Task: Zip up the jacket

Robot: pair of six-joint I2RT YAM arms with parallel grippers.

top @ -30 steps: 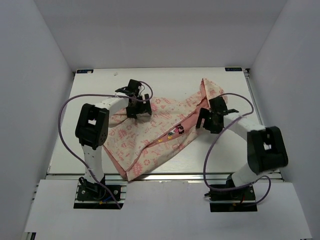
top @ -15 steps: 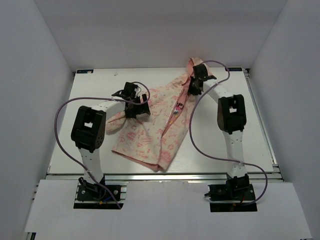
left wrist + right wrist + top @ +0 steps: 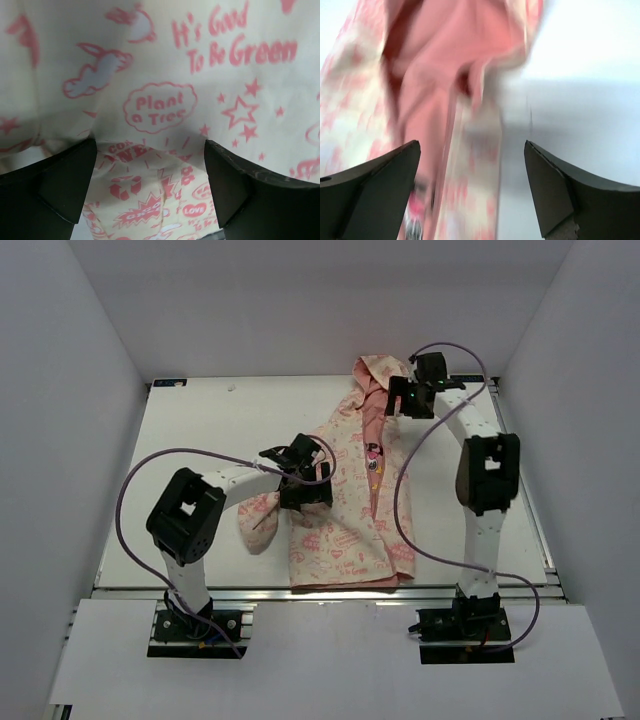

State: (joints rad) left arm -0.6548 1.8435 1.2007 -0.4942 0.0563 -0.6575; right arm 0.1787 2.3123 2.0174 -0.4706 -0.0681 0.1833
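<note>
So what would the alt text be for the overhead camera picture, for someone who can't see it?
A small cream jacket with pink print lies flat on a white table, hood at the far edge. The left claw is over the chest near a sleeve; the right claw is beside the hood.

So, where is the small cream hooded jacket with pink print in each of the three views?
Top external: the small cream hooded jacket with pink print lies lengthwise right of the table centre, hood far, hem near.
Left wrist: its printed cloth fills nearly the whole picture, beyond the two dark fingers.
Right wrist: blurred, it takes the left half, salmon lining in the upper part.
Shared landmark: the pink print on cream cloth.
</note>
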